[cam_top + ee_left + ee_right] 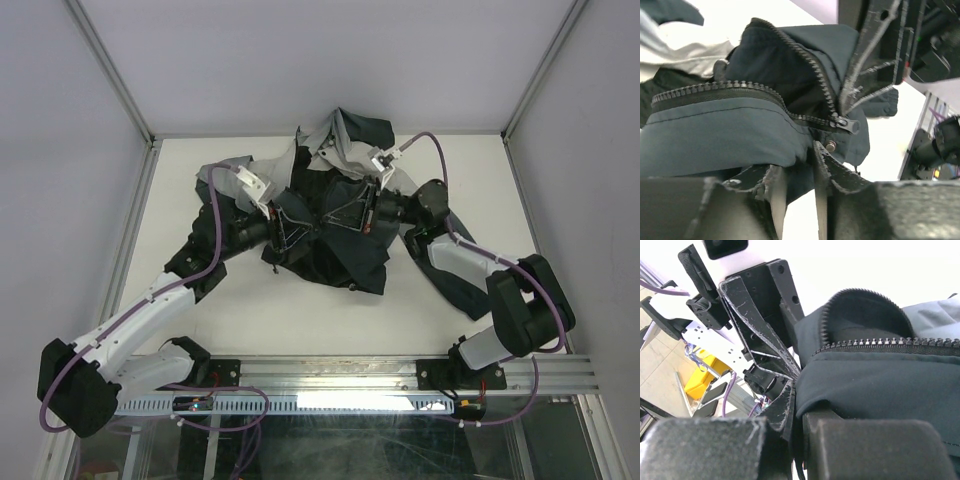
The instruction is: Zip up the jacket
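**A:** Left wrist view puts the jacket right over the left fingers. It is dark teal cloth, matte and smooth, slumping in soft folds. How would you say it handles?

**B:** Light and limp, I judge. It will sag and bunch wherever it isn't pulled taut, so bare cloth gives little control. The firm parts are the ones to hold: the metal slider just above and to the right of those fingers, and the cloth edge directly below it.

**A:** And the fingers themselves?

**B:** The left fingers are nearly together, with the jacket's edge loose between their tips and a round snap stud just above them. The right fingers look pressed shut on a fold of the same dark cloth. Seen from the left wrist, they come down as scratched black blades right onto the slider.

**A:** The zipper?

**B:** It has coarse moulded teeth on dark tape. Two rows part above the slider, so most of the run is unjoined. Teeth like that could snag loose fabric, I'd guess.

**A:** Beyond that?

**B:** From above, the jacket lies crumpled on the white counter. Its pale grey part is on the far side of both pairs of fingers, and dark cloth trails out to either side of them.
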